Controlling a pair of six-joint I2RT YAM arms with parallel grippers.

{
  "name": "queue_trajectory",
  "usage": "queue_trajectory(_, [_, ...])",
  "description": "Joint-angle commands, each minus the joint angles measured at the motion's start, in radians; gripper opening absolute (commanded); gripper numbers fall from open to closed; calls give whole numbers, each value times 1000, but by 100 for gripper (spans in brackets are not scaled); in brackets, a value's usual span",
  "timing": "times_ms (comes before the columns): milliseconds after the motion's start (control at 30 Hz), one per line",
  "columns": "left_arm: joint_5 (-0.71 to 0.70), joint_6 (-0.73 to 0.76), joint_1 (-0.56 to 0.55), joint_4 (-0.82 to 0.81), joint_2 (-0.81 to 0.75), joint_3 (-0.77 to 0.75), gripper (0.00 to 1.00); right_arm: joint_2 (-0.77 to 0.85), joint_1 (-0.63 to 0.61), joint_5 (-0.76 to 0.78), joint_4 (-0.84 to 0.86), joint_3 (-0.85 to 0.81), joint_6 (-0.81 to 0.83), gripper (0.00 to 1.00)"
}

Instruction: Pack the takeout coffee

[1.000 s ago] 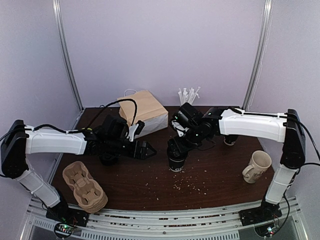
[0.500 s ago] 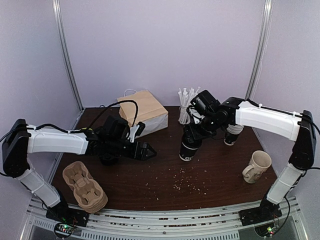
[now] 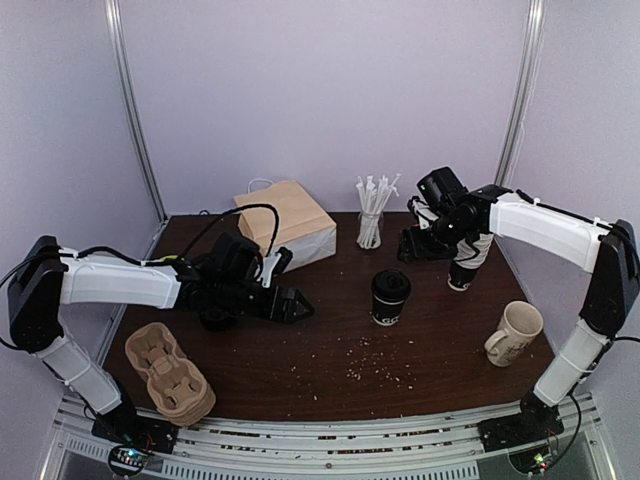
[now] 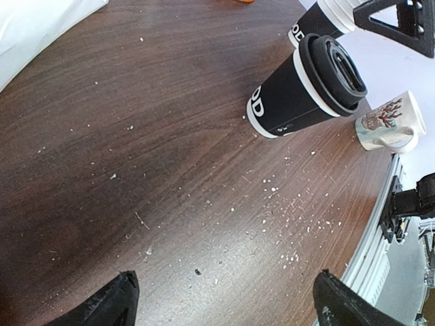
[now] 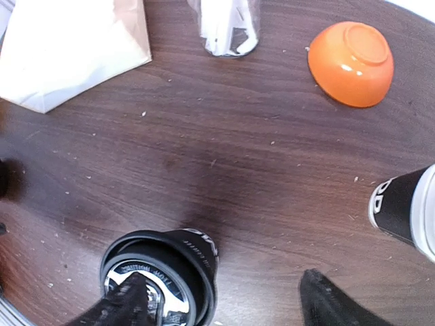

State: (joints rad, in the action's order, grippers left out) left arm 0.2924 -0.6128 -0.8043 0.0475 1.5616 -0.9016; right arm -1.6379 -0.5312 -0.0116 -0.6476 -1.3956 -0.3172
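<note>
The coffee (image 3: 390, 297) stands upright on the table (image 3: 300, 385), right of centre in the top view, with nothing touching it. Its black lid is on (white print shows near the base). The left fingers (image 4: 112, 299) are spread wide with only crumb-speckled wood between them. In the left wrist view the coffee sits at the upper right, well apart from them. The right fingers (image 5: 326, 305) are also wide and hold nothing. In the top view they hang above and to the right of the coffee. In the right wrist view the lid shows at the lower left, partly behind one fingertip. A bag (image 3: 290, 222) rests at upper centre-left, with a glass of straws (image 3: 371, 218) to its right. A mug (image 3: 514, 333) is at the right and a carrier (image 3: 168, 372) at the lower left. An orange bowl (image 5: 351, 45) sits upside down at the upper right of the right wrist view.
</note>
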Motion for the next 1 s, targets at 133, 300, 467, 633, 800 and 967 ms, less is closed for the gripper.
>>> queue_trajectory(133, [7,25,4,-39,20,-41,92,-17,-130,-10,-47,-46,21,86])
queue_trajectory(300, [17,26,4,-33,43,-66,92,-39,-144,43,-37,-17,16,86])
queue_trajectory(467, [15,26,4,-29,44,-64,92,-60,-151,48,-24,-7,12,93])
queue_trajectory(633, [18,22,4,-32,49,-59,92,-73,-170,77,-39,-19,24,95])
queue_trajectory(800, [20,22,4,-34,52,-60,92,-80,-174,77,-59,-22,34,88])
queue_trajectory(967, [24,21,4,-34,57,-61,92,-87,-181,77,-81,-27,43,85])
